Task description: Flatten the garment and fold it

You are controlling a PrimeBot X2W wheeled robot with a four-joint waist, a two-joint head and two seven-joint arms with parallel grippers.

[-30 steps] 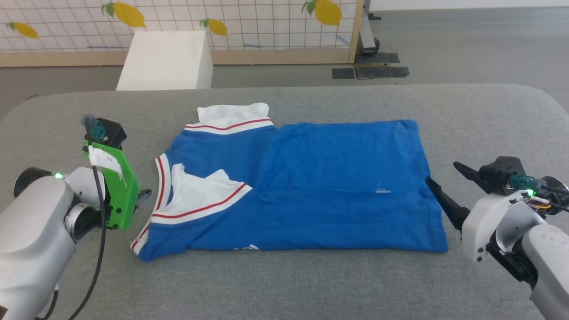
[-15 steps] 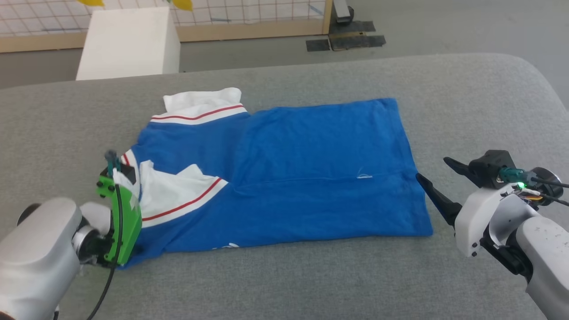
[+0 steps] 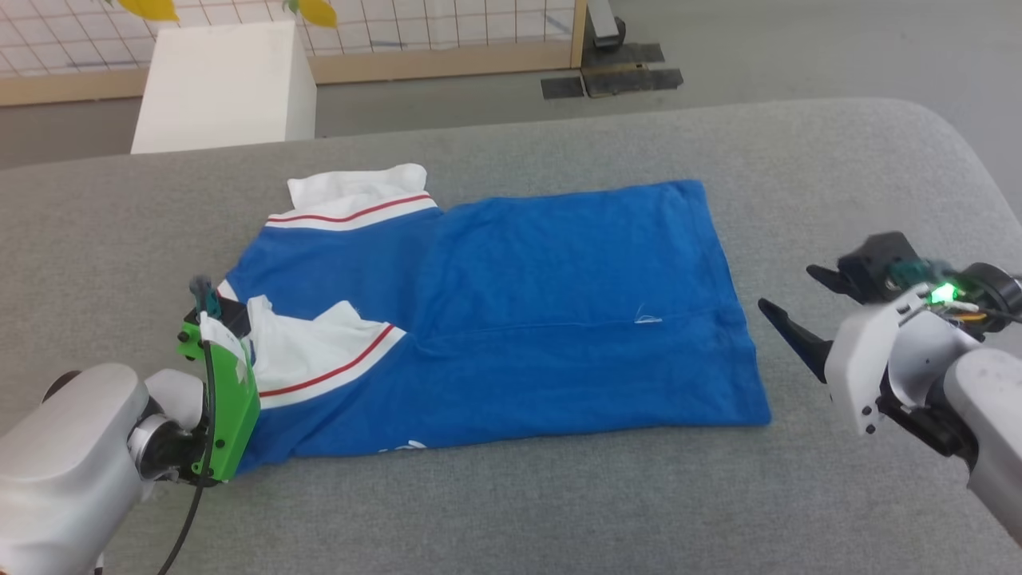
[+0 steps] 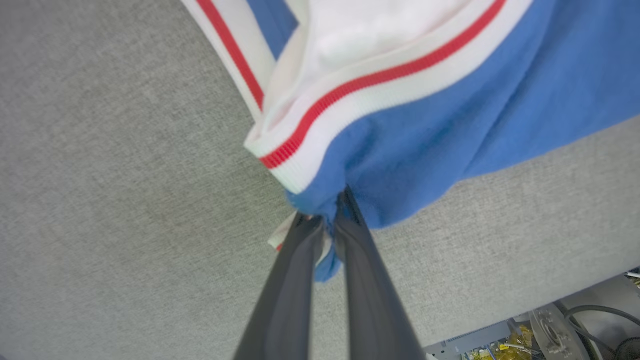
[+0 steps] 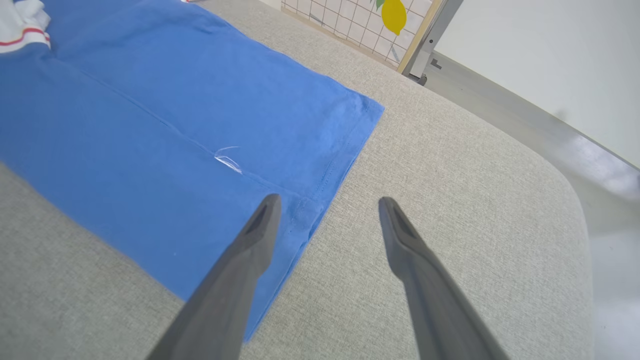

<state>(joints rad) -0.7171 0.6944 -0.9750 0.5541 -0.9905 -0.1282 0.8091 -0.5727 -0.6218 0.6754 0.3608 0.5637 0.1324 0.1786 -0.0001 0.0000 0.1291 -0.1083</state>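
The royal-blue garment [image 3: 543, 303] lies on the grey padded table [image 3: 511, 511], folded lengthwise, collar end to the left. One white sleeve [image 3: 351, 188] with red-and-white trim sticks out at the far left, and another white sleeve [image 3: 311, 351] lies folded onto the blue body. In the left wrist view my left gripper [image 4: 327, 220] is shut on the garment's [image 4: 450, 125] near left corner, by the striped collar trim. My right gripper [image 3: 786, 289] stands open just right of the hem; its fingertips [image 5: 270, 202] hover at the hem edge of the garment [image 5: 150, 100].
A white box [image 3: 223, 88] stands on the floor behind the table. Behind the box is a gridded partition with a lemon print [image 3: 447, 32]. The table's rounded right edge [image 5: 570, 185] is close to my right gripper. Bare grey padding surrounds the garment.
The head camera has tilted down. My left gripper has moved in from the left to the garment's near left corner and shut on it. The right gripper has barely shifted.
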